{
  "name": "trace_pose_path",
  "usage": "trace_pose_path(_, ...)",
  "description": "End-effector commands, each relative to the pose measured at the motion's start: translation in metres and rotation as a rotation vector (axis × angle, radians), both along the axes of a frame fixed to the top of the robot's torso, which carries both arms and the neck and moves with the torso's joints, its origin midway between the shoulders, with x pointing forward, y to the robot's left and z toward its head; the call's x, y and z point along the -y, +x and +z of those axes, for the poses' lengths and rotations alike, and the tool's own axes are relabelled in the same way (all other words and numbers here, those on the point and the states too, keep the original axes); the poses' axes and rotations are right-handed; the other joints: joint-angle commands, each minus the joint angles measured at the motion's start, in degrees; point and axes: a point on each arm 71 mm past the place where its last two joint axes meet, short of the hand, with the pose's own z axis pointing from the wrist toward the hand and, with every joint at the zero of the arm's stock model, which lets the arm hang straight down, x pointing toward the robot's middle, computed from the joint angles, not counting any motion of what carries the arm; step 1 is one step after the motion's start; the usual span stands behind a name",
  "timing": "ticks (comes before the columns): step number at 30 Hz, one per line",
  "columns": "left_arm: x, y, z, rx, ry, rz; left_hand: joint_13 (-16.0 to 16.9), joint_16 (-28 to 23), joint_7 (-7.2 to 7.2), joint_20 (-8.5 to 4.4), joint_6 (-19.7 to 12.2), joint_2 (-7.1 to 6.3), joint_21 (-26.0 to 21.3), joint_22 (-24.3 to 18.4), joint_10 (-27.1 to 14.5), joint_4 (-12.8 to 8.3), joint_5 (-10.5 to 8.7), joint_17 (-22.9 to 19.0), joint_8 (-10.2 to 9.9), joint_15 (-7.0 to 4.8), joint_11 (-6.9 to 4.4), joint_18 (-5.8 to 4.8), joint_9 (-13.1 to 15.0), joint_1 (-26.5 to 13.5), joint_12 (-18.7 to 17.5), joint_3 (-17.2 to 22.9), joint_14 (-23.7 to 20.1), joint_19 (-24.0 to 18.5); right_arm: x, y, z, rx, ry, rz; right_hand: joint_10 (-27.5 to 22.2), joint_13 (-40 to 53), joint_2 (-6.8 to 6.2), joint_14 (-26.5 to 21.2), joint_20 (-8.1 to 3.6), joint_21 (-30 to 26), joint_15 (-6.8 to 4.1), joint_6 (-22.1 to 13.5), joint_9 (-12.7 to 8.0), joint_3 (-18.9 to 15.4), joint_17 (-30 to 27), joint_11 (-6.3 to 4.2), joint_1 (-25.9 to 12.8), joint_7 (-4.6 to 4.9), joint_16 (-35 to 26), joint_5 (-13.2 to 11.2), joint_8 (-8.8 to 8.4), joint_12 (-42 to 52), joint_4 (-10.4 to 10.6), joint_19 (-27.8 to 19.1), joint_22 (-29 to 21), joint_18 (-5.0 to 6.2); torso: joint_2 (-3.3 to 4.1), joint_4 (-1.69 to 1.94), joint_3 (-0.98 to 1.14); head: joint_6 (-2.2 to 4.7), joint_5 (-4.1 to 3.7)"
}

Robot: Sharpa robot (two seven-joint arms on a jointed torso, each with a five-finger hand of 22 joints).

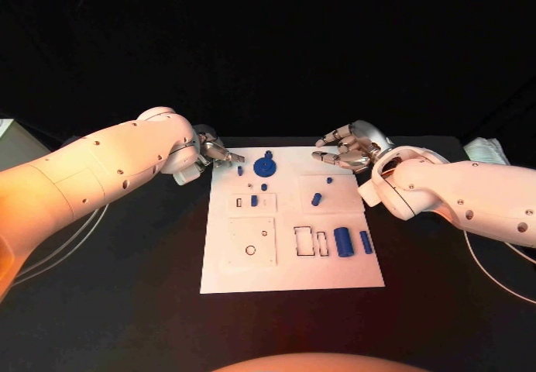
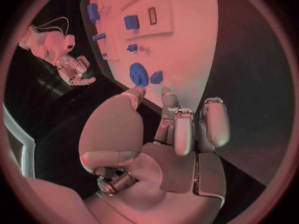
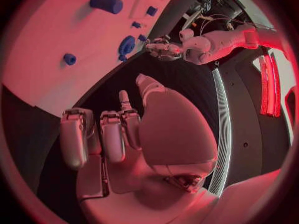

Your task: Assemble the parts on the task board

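I see both robot hands empty, fingers apart: left robot hand [image 1: 210,155] at the task board's [image 1: 290,267] eleven o'clock corner, right robot hand [image 1: 348,149] at one. A blue gear [image 1: 265,165] (round, toothed) lies between them.

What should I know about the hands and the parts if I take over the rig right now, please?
Left hand: open, holding nothing, at the board's far left corner.
Right hand: open, holding nothing, at the far right corner.
Board: mid-table. Blue gear near the far edge, small parts around the middle, two cylinders lying at the right.
Done: cannot tell which parts are seated.
Left: the cylinders at least look loose; neither hand has picked anything up.
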Motion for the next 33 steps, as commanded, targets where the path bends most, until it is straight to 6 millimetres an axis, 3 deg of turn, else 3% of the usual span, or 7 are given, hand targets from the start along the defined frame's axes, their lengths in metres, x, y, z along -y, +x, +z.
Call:
trace_pose_path(1, 0.003, 0.000, 0.000, -0.013, 0.006, -0.030, -0.1, -0.2, 0.07, 0.13, -0.3, 0.10, -0.2, -0.1, -0.3, 0.0, -0.10, 10.9, -0.3, 0.43, 0.00, 0.25, -0.1, 0.3, -0.3, -0.4, 4.4, -0.3, -0.002, 0.000, 0.001, 0.007, 0.001, 0.014, 0.9, 9.9, -0.10, 4.7, 0.51, -0.3, 0.43, -0.2, -0.1, 0.2, 9.5, 0.29, -0.5, 0.09, -0.4, 0.2, 0.32, -0.2, 0.3, 1.7, 11.2, 0.91, -0.04, -0.01, 0.00, -0.05, 0.00)
trace_pose_path(33, 0.013, 0.000, -0.008, -0.040, 0.010, -0.057, 0.2, 0.0, 0.08, 0.38, 0.0, 0.87, -0.1, 0.2, -0.4, -0.2, -0.10, 11.2, -0.5, 0.55, 0.04, 0.20, -0.4, 1.5, 0.1, -0.3, 4.5, -0.2, -0.004, -0.001, 0.001, 0.008, 0.002, 0.019, 0.9, 9.9, -0.05, 4.7, 0.49, -0.3, 0.41, -0.2, -0.1, 0.4, 9.5, 0.26, -0.8, 0.07, -0.4, 0.2, 0.37, -0.3, 0.1, 1.6, 11.2, 0.92, -0.05, 0.04, 0.05, -0.68, -0.35)
